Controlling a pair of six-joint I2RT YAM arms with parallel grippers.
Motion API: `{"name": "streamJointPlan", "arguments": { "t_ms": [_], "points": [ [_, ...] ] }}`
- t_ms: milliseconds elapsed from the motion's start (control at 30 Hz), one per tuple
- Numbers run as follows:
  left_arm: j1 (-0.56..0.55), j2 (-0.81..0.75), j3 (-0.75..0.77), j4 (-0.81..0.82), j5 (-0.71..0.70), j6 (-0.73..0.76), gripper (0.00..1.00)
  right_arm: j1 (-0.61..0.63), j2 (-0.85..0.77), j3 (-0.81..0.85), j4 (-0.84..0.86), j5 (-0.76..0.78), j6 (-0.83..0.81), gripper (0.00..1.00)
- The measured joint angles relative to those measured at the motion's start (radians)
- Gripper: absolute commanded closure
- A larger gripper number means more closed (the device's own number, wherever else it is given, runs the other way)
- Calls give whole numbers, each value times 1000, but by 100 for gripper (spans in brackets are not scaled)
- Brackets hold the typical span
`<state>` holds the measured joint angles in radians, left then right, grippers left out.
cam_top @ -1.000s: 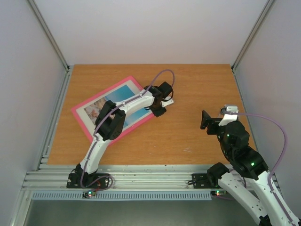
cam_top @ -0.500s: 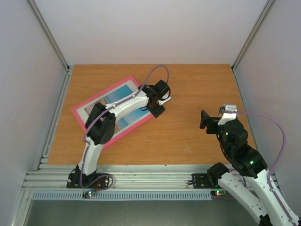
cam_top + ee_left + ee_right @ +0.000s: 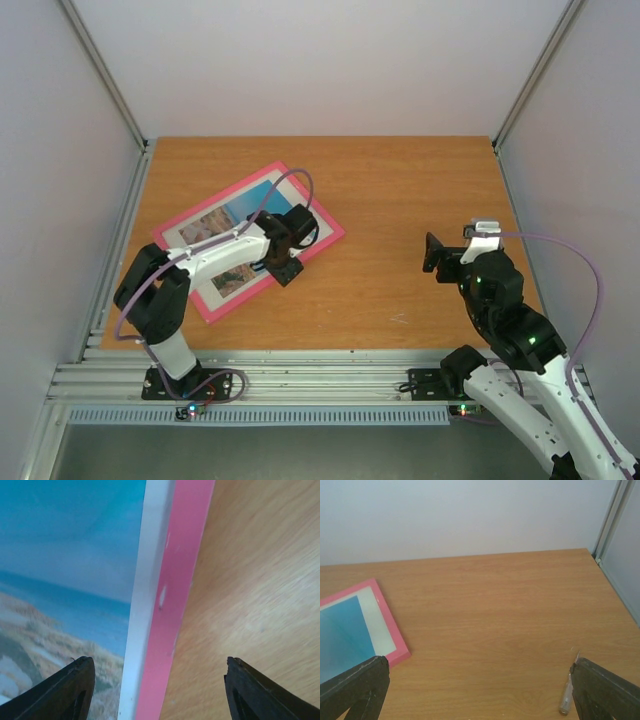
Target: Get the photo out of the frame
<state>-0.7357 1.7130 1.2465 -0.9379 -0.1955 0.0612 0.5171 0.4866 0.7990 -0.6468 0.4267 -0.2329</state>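
Left wrist: photo [image 3: 60, 555] inside frame [image 3: 177, 605]

Bright, even, diffuse light in every view; shadows are faint and soft-edged. The left wrist view is blurred at close range, the surface [image 3: 260, 580] grain smeared. The overhead and right wrist views are reasonably sharp.

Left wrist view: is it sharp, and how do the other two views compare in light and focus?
Left wrist view: soft; the wood grain of the table is smeared, the frame and photo slightly blurred. Right wrist view: even light, table sharp, dark fingers a little soft. Top external view: diffuse light, faint shadows, no glare.
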Motion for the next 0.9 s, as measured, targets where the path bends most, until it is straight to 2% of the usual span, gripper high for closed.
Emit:
{"name": "streamJointPlan", "arguments": {
  "t_ms": [100, 300, 600, 667, 800, 900],
  "points": [
    [17, -18, -51, -3, -16, -11, 28, 0, 9, 0, -2, 0, 0, 2],
    [47, 3, -57, -3, -23, -30, 28, 0, 29, 0, -12, 2, 0, 1],
    [52, 97, -54, 0, 9, -32, 32, 0, 34, 2, -19, 3, 0, 2],
    [52, 114, -53, 0, 20, -32, 37, 0, 36, 2, -20, 3, 0, 2],
    [52, 151, -31, -1, 43, -32, 57, 0, 36, 3, -21, 3, 0, 2],
    [52, 181, 3, -6, 57, -43, 66, 0, 36, 5, -28, 3, 0, 2]
  ]
}}
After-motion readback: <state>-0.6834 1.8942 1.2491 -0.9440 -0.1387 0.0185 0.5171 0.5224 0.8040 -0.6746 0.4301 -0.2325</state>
